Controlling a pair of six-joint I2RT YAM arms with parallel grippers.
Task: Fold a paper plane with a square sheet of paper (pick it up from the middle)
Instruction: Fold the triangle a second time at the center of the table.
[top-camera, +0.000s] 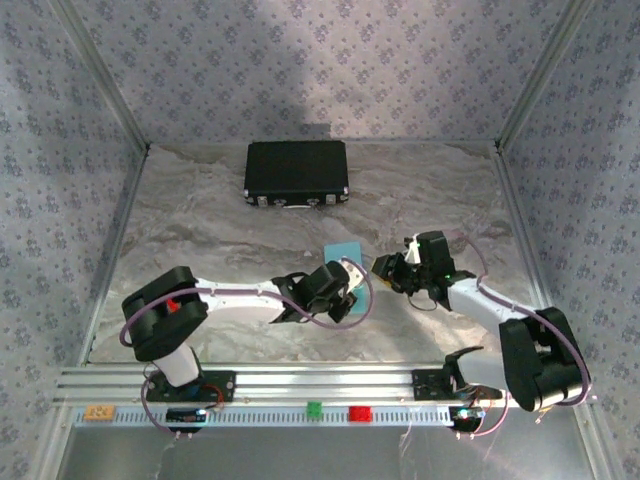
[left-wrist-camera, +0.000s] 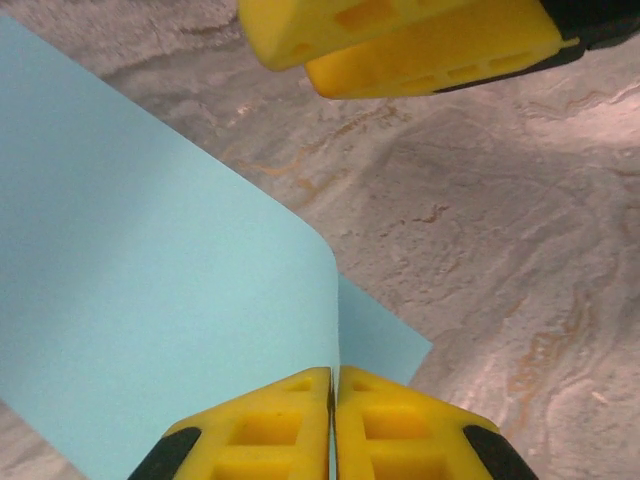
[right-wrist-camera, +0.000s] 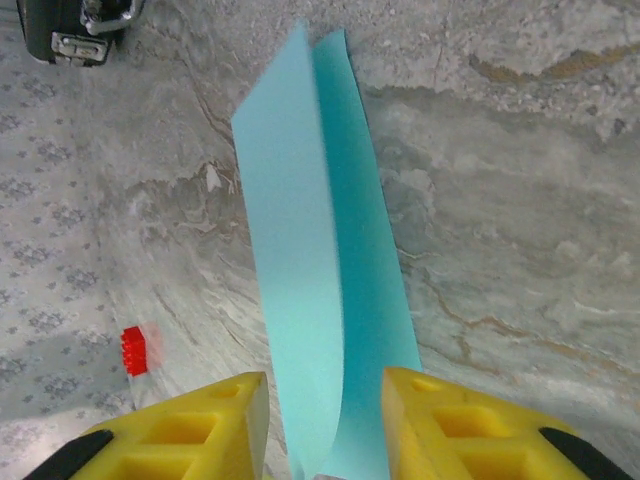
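Paper sheet (top-camera: 345, 250) (left-wrist-camera: 150, 300) (right-wrist-camera: 320, 250) is sitting around the middle of the tabletop, bent over on itself in a loose fold. Left gripper (left-wrist-camera: 333, 375) (top-camera: 340, 300) is clamped tight on its edge. Right gripper (right-wrist-camera: 325, 385) (top-camera: 390, 268) has its fingers partway apart with the fold running between them, so no real pinch there. Black case (top-camera: 296, 172) is by the far edge.

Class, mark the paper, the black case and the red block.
Paper (left-wrist-camera: 150, 300), left wrist view, flat upper layer.
Black case (top-camera: 297, 170), top view, lid centre.
Red block (right-wrist-camera: 133, 351), right wrist view, its middle.
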